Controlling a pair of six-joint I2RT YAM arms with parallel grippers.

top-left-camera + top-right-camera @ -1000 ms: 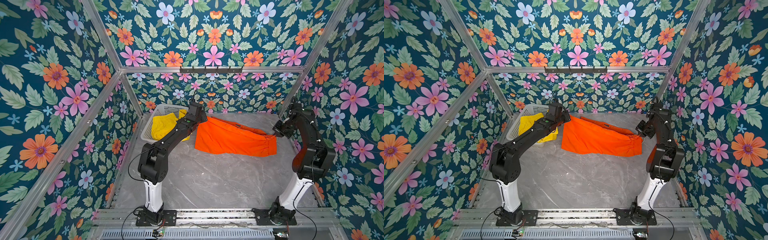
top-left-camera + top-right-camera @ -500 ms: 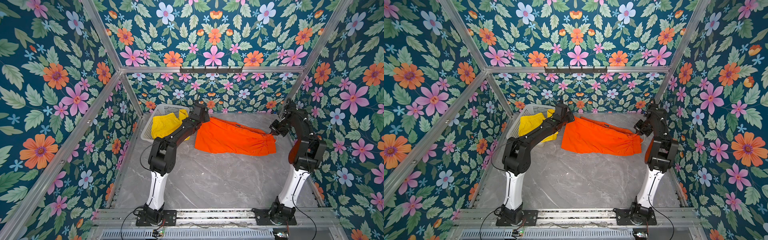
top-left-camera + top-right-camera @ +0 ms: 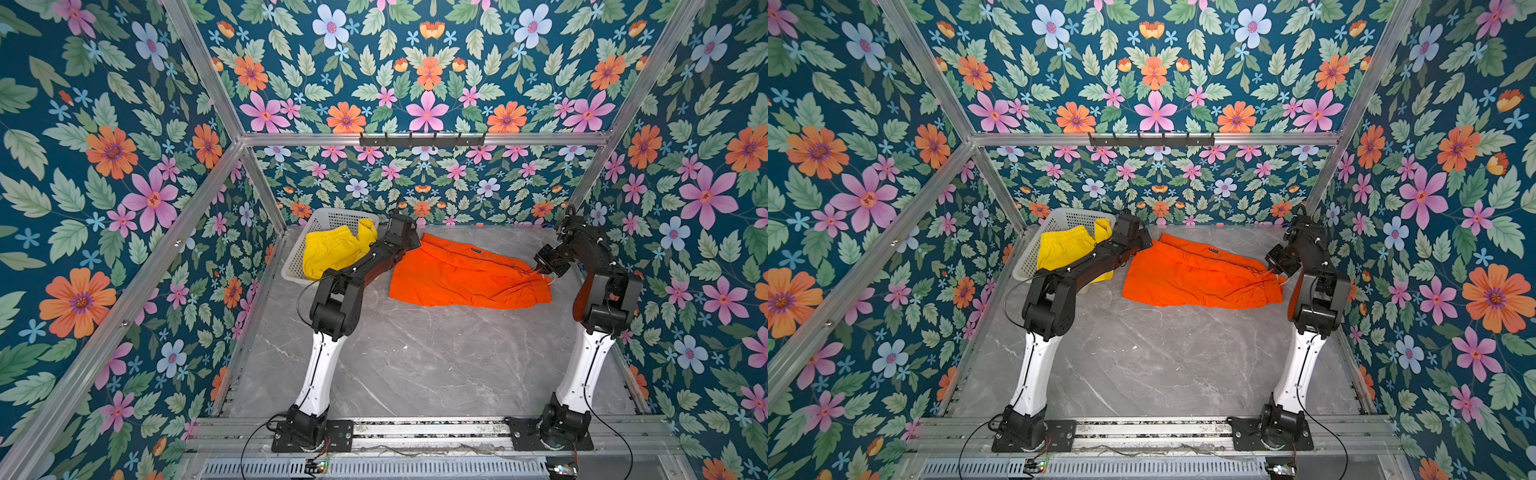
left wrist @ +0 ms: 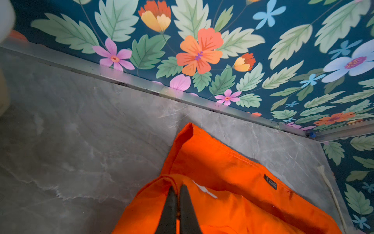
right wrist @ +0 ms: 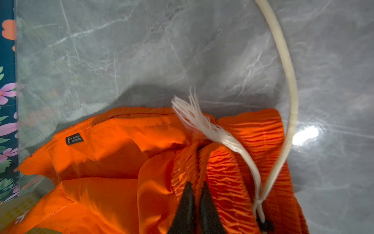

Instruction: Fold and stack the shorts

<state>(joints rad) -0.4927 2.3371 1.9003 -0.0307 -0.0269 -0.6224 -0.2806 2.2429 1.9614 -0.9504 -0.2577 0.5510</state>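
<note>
Left gripper (image 4: 177, 187) clamps bright orange fabric shorts (image 3: 465, 278) at the leg end, right gripper (image 5: 196, 184) pinches their waistband (image 5: 259, 129). We judge folding unfinished, nothing stacked. Bright yellow fabric shorts (image 3: 332, 253) lie beside left gripper, in white perforated plastic basket (image 3: 296, 257).

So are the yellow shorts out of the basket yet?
No, the yellow shorts lie draped in the basket at the back.

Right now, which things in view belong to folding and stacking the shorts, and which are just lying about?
For the job:
orange shorts, pinched at opposite ends in the fingers of the left gripper and right gripper
yellow shorts, lying in the white perforated basket

Just lying about:
the basket itself
hook rail on the back wall
</note>
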